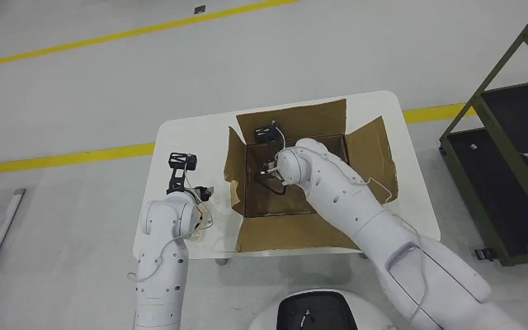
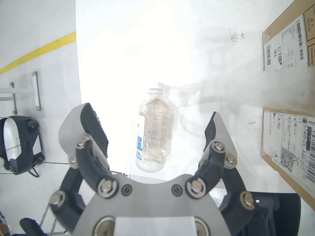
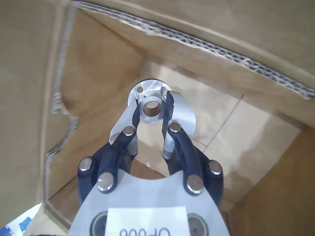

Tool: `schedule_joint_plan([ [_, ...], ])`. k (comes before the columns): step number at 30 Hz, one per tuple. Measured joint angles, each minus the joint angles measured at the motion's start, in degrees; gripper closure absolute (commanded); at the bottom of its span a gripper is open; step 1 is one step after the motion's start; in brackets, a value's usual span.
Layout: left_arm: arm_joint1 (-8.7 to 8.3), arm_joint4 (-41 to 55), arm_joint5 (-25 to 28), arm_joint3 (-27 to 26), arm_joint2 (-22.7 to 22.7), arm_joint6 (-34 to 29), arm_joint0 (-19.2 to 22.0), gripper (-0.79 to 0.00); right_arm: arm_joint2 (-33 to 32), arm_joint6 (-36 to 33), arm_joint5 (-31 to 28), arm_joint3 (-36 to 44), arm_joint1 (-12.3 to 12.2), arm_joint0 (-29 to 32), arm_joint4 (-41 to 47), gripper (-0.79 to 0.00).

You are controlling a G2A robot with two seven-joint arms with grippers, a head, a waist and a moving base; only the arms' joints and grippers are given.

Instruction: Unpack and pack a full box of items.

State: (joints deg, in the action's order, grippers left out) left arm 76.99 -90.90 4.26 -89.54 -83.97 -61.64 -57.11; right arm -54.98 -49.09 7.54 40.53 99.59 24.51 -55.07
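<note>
- From where I stand, the cardboard box (image 1: 371, 153) sits open on the white table (image 1: 198, 132), filling the table's middle out to 3 o'clock, with all four flaps spread.
- The right gripper (image 1: 272, 167) is down inside the box, near its 9 o'clock side.
- In the right wrist view, the right gripper (image 3: 151, 110) is clenched on a metal flange (image 3: 144, 92), a shiny round hub with a bore through it, one finger on each side of the hub, above the box floor.
- A white sticker (image 3: 147, 222) on that gripper's plate carries dark print, cut off at the edge.
- The left gripper (image 1: 182, 161) hangs over the table's 9 o'clock side, outside the box.
- In the left wrist view, the left gripper (image 2: 152, 117) is spread wide and holds nothing.
- A clear plastic bottle (image 2: 153, 133) lies on the table below the gap between its fingers, neck pointing away from the wrist.
- The bottle wears a blue-and-white label (image 2: 139, 146), too blurred to make out.
- The box flap nearest the bottle bears two white shipping labels (image 2: 283, 50), printed with barcodes and a square code.
- A yellow line (image 1: 124, 33) crosses the floor beyond 12 o'clock.
</note>
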Motion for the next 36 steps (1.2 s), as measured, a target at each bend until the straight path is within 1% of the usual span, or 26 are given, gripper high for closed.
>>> schedule_joint_plan([
  [2,0.0,0.0,0.0,0.0,0.0,0.0,0.0,-0.785,-2.74,-2.35,-0.88,8.18,-2.03,4.37,-2.41,0.0],
  [3,0.0,0.0,0.0,0.0,0.0,0.0,0.0,-0.785,-4.95,-4.23,-1.72,14.33,-3.38,7.86,-3.98,0.0],
  [5,0.0,0.0,0.0,0.0,0.0,0.0,0.0,-0.785,-8.6,-7.27,-3.2,23.92,-5.27,13.66,-6.13,0.0],
  [6,0.0,0.0,0.0,0.0,0.0,0.0,0.0,-0.785,-11.02,-9.11,-4.51,29.99,-6.3,17.54,-6.79,0.0],
  [7,0.0,0.0,0.0,0.0,0.0,0.0,0.0,-0.785,-12.72,-10.24,-5.6,34.09,-6.93,20.24,-6.86,0.0],
  [9,0.0,0.0,0.0,0.0,0.0,0.0,0.0,-0.785,-16.23,-11.62,-8.16,41.61,-7.96,25.48,-5.54,0.0],
  [12,0.0,0.0,0.0,0.0,0.0,0.0,0.0,-0.785,-19.96,-11.33,-11.39,47.03,-8.84,30.05,-2.42,0.0],
  [15,0.0,0.0,0.0,0.0,0.0,0.0,0.0,-0.785,-22.48,-9.99,-14.32,47.39,-9.35,31.76,1.81,0.0],
  [17,0.0,0.0,0.0,0.0,0.0,0.0,0.0,-0.785,-23.18,-9.4,-15.0,46.84,-9.45,31.93,4.01,0.0],
  [32,0.0,0.0,0.0,0.0,0.0,0.0,0.0,-0.785,-23.03,-8.96,-15.07,46.89,-9.44,32.17,4.01,0.0],
  [36,0.0,0.0,0.0,0.0,0.0,0.0,0.0,-0.785,-23.63,-5.61,-16.97,48.02,-9.66,33.9,9.24,0.0],
])
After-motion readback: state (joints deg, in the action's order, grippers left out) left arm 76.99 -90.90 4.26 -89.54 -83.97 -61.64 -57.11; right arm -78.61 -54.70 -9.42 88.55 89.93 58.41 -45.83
